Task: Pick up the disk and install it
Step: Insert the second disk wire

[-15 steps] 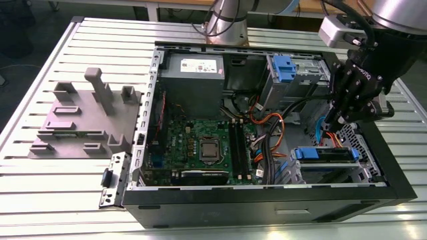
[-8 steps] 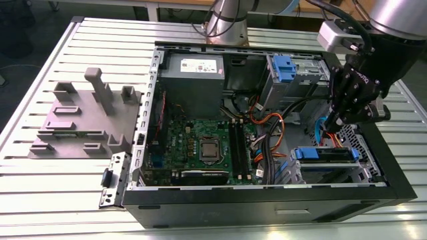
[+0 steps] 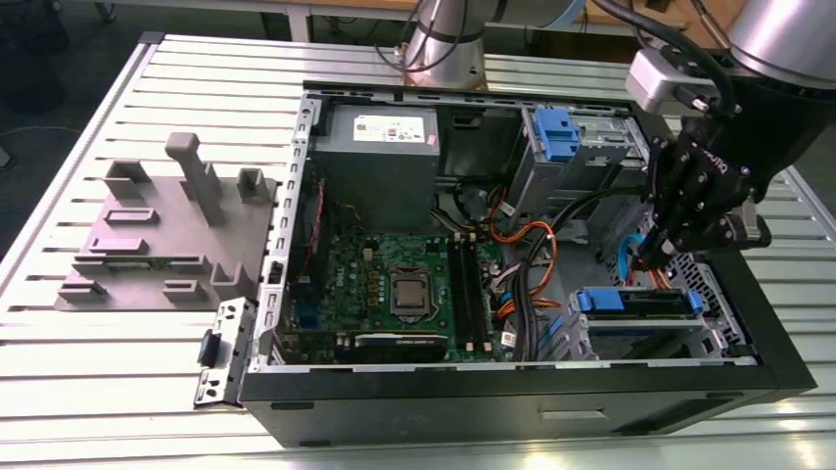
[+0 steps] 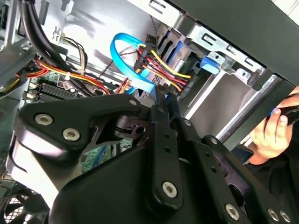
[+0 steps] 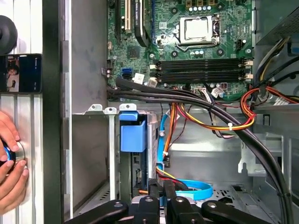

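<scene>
My gripper [image 3: 649,257] hangs inside the open computer case [image 3: 523,401], fingers [image 4: 161,100] pressed narrowly together on something thin. The disk [image 3: 636,302] sits in the lower drive bay, lower right of the exterior view. The first wrist view adds a person's hand [image 5: 10,163]. The case rests on a slatted metal table [image 3: 78,343].

- In the first wrist view, the gripper [image 5: 163,190] is cut off by the picture's edge, only its fingertips showing.
- A person's hand [image 5: 10,163] is cropped at the edge.
- In the exterior view, the arm hides part of the drive cage [image 3: 643,311].
</scene>
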Robot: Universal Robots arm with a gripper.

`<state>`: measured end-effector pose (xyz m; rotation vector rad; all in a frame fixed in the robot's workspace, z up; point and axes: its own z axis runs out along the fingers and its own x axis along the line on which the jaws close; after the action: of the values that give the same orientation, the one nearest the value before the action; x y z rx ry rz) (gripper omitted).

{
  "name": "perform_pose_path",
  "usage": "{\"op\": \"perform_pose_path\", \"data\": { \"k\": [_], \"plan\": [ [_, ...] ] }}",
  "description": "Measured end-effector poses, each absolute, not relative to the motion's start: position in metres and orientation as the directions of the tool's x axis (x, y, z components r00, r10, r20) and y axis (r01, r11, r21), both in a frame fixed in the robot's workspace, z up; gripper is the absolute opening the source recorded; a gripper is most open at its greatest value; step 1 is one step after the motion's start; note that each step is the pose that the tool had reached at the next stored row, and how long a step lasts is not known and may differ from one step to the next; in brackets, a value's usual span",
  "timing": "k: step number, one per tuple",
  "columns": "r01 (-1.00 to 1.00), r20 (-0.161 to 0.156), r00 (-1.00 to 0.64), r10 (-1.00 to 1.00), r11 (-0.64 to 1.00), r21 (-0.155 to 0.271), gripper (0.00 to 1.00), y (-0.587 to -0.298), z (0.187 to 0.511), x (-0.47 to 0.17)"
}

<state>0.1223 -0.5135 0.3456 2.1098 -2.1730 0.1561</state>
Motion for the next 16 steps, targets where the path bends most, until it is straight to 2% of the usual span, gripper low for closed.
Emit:
{"op": "perform_pose_path", "data": {
  "k": [5,16],
  "plan": [
    [-1.0,0.139,-0.029,-0.99,0.029,-0.001,0.16,-0.5206,0.3453,0.1222],
    [-1.0,0.139,-0.029,-0.99,0.029,-0.001,0.16,-0.5209,0.3453,0.1222]
  ]
}}
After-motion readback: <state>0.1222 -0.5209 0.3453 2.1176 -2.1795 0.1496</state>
